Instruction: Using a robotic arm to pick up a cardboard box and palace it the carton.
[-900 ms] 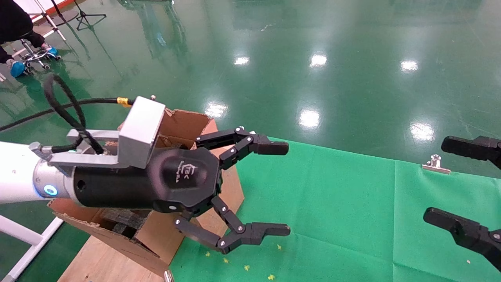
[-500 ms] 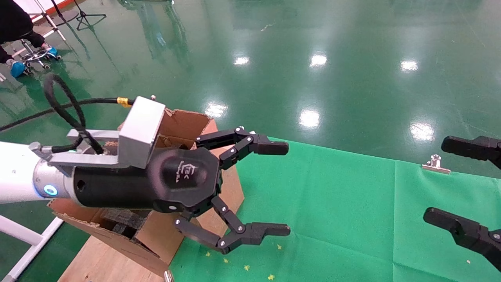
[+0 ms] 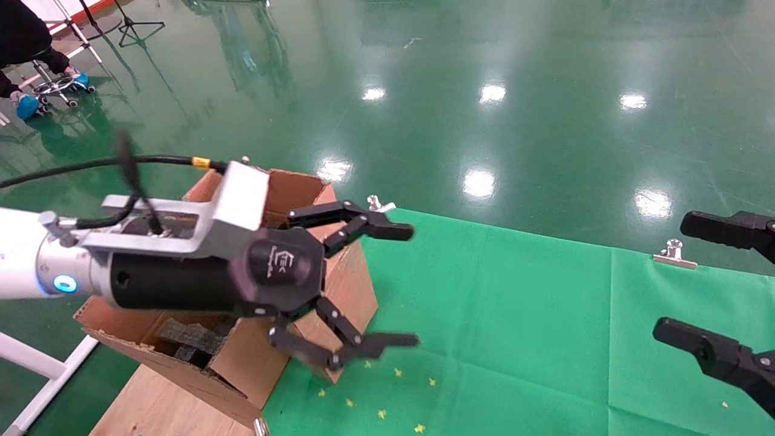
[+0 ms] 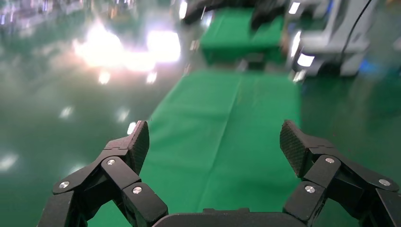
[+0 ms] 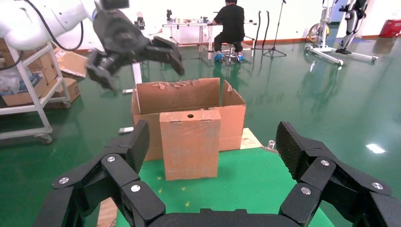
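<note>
The cardboard box (image 5: 190, 144), reddish-brown with a round hole near its top, stands upright on the green cloth (image 3: 514, 315) just in front of the carton (image 5: 179, 94). In the head view the cardboard box (image 3: 357, 287) shows partly behind my left gripper (image 3: 401, 286). That gripper hangs open and empty in the air beside the carton (image 3: 290, 188), and between its fingers (image 4: 137, 142) only cloth shows. Black foam (image 3: 187, 339) lies inside the carton. My right gripper (image 3: 696, 284) is open at the right edge, facing the box from a distance.
The carton rests on a wooden board (image 3: 157, 406) at the cloth's left end. Metal clips (image 3: 674, 254) hold the cloth's far edge. A white frame leg (image 3: 36, 375) is at lower left. A seated person (image 5: 231, 23) is far behind, on the glossy green floor.
My left gripper has drawn back to the left and dropped slightly, still open; its cable has swung. The right gripper has not moved.
</note>
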Available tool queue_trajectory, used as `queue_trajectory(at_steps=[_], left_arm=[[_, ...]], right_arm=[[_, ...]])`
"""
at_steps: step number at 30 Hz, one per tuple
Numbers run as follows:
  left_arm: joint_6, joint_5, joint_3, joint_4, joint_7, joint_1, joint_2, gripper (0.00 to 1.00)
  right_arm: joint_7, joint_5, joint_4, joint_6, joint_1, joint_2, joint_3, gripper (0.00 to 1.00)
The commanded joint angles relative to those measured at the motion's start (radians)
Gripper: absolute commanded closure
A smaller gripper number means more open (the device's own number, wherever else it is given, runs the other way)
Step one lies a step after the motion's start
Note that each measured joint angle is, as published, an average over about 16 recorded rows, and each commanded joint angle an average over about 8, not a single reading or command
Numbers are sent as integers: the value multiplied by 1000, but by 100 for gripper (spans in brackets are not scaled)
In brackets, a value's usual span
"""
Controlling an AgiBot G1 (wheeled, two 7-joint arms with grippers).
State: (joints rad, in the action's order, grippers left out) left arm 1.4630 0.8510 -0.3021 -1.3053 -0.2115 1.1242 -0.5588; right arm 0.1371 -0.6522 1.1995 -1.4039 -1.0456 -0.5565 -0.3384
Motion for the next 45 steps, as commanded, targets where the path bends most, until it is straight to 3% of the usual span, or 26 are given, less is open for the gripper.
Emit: queue_trajectory(at_steps=[1, 9, 13, 19, 30, 36, 45], left_arm=[[-12, 44, -8, -10, -13, 18, 19, 0], [-37, 112, -23, -12, -35, 47, 42, 0], [-73, 216, -51, -25, -83, 78, 54, 0], [-146, 475, -123, -46, -264, 186, 54, 0], [-124, 759, -234, -49, -618, 311, -8, 0], [-68, 859, -286, -50, -768, 354, -51, 0], [-22, 939, -334, -50, -954, 334, -70, 0]], right_arm=[[0, 0, 0, 0, 0, 0, 0, 100], [0, 0, 0, 0, 0, 0, 0, 100], [0, 0, 0, 0, 0, 0, 0, 100], [0, 0, 0, 0, 0, 0, 0, 100], [0, 0, 0, 0, 0, 0, 0, 100], [0, 0, 0, 0, 0, 0, 0, 100], [0, 0, 0, 0, 0, 0, 0, 100]])
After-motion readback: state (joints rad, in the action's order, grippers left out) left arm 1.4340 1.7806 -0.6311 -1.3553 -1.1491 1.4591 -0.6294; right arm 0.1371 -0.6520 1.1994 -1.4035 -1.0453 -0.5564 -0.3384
